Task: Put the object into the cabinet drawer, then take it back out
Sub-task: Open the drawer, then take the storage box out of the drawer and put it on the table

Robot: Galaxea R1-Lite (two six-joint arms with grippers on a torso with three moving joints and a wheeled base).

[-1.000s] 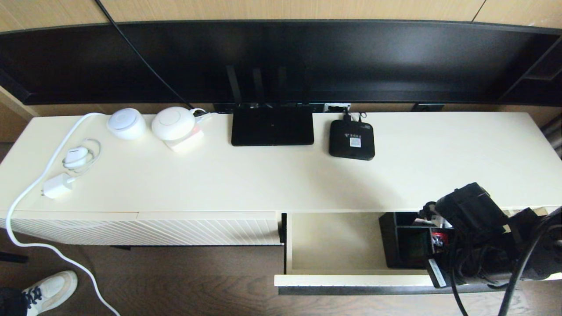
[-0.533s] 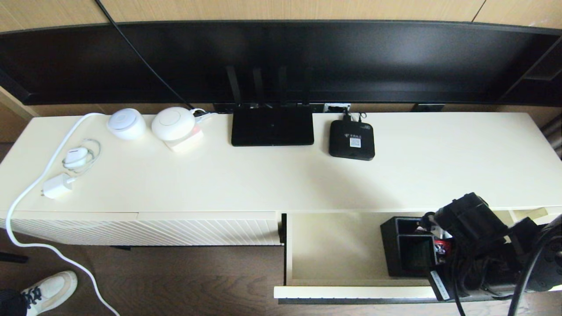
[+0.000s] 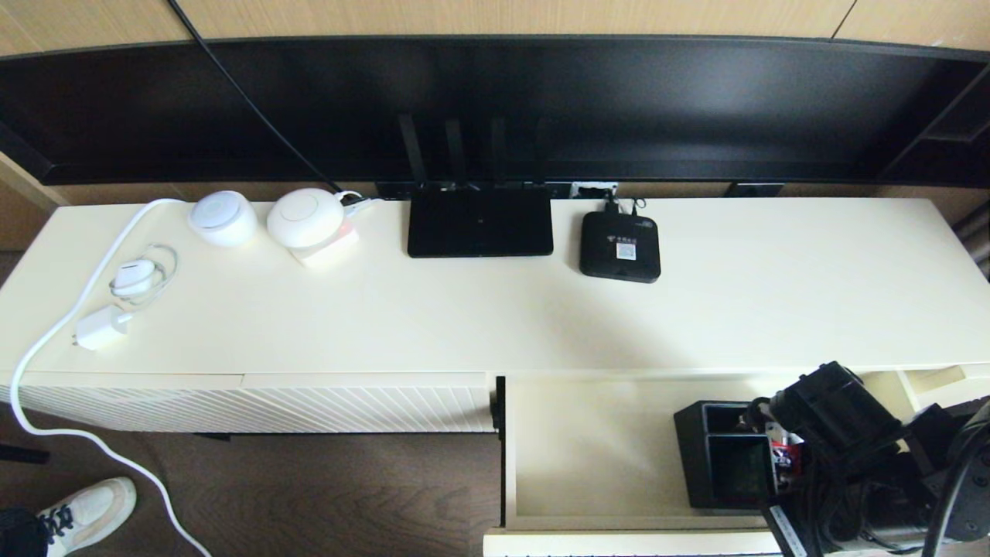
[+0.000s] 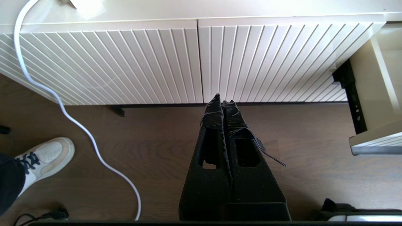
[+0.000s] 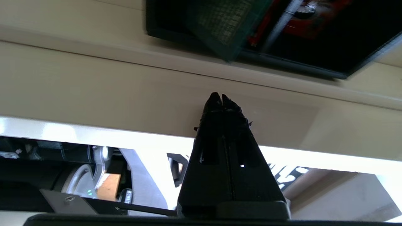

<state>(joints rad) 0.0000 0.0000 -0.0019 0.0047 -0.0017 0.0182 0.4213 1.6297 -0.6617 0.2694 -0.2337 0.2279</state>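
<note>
The object, a black organizer box (image 3: 727,456) with red and white items in it, sits inside the open cabinet drawer (image 3: 595,449), toward its right side. The right wrist view shows the box (image 5: 282,31) from close by. My right arm hangs over the drawer's front right part. My right gripper (image 5: 221,95) is shut with nothing between its fingers. Its tips rest against the cream inner face of the drawer's front wall (image 5: 125,94). My left gripper (image 4: 223,99) is shut, empty, low above the floor before the closed ribbed panels.
On the cabinet top stand a black router (image 3: 479,223), a small black set-top box (image 3: 620,247), two white round devices (image 3: 305,216) and a charger with cable (image 3: 100,329). A person's shoe (image 3: 89,514) is on the floor at left. A TV hangs above.
The drawer has slid further out toward me, carrying the organizer box with it. My right arm has drawn back along with the drawer front.
</note>
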